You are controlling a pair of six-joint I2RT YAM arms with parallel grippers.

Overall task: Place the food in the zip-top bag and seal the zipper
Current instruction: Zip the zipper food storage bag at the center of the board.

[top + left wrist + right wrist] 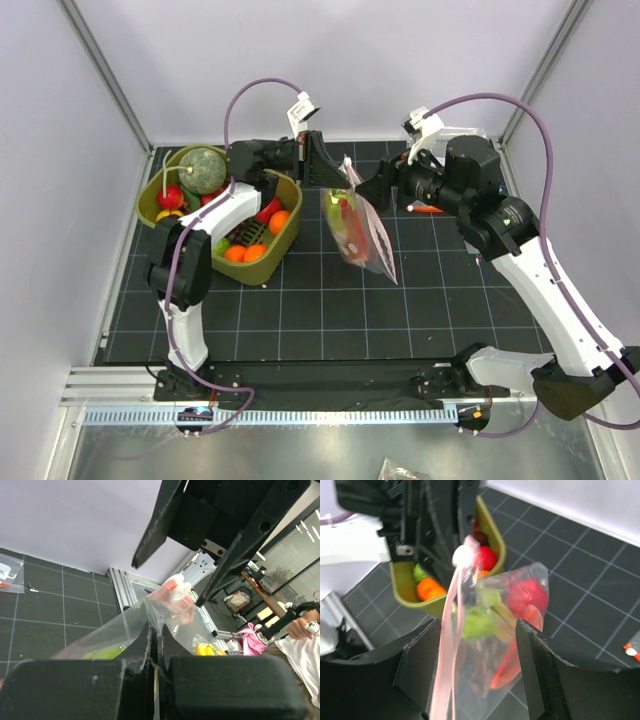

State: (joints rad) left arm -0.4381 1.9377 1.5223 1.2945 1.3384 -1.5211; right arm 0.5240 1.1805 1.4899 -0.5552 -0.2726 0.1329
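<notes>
Bag hangs mid-air between the arms, food already inside. Left gripper is clamped on the zipper; right gripper stands parted around it, gripping nothing. Sealing looks unfinished.

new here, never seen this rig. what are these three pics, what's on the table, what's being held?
Two robot arms are bolted at a table's near edge. One picture looks down from above; the other two come from cameras on each wrist.

The left gripper is shut on the top edge of a clear bag, holding it up. Inside the bag are toy foods, red and green. The pink zipper strip runs along its mouth. The right gripper is open, its fingers on either side of that strip.

A green bin on the table holds more toy fruit.
</notes>
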